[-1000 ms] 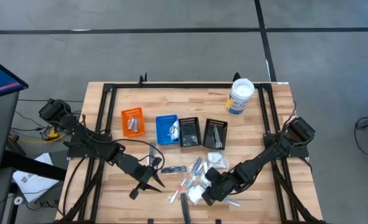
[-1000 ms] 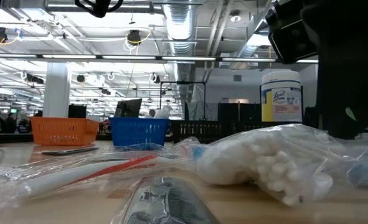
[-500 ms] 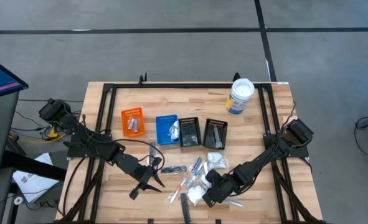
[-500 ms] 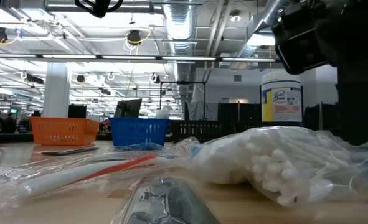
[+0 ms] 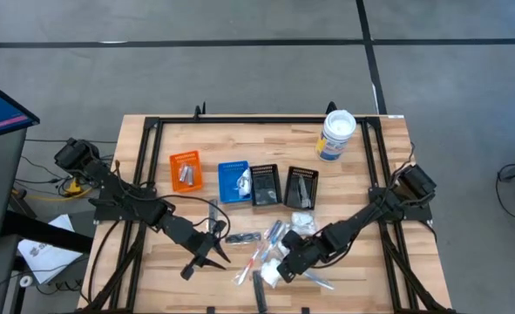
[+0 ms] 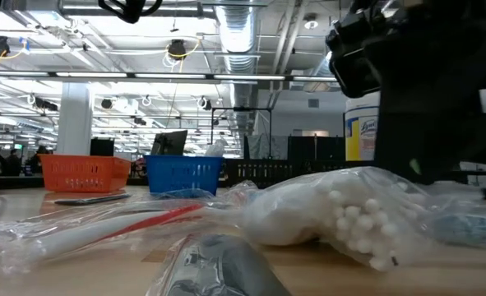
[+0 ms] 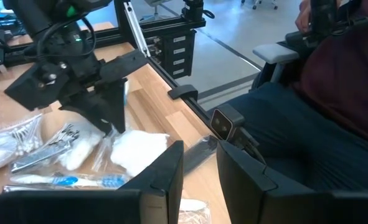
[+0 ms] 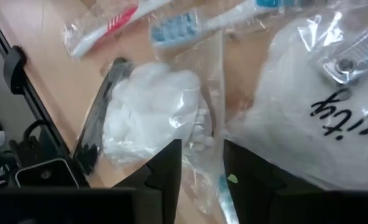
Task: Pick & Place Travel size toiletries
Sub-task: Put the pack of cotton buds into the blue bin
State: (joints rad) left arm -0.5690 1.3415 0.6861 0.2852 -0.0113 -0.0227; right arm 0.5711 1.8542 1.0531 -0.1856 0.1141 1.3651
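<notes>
I am judging the soft white cotton packet in crinkly clear wrap (image 8: 151,115), lying near the surface's (image 5: 362,174) front edge, as light and slippery, best pinched at its bunched middle. Its long axis is unclear. My right gripper (image 8: 199,162) is hovering spread above it; the left gripper (image 7: 199,165) is waiting parted.

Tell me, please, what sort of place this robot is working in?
Probably a large industrial lab or workshop: exposed ceiling ducts, a bare grey concrete floor, and a framed wooden table carrying two robot arms.

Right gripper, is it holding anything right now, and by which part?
Nothing is held. The right gripper hangs open over the clear bag of cotton balls, its fingers not closed on it.
</notes>
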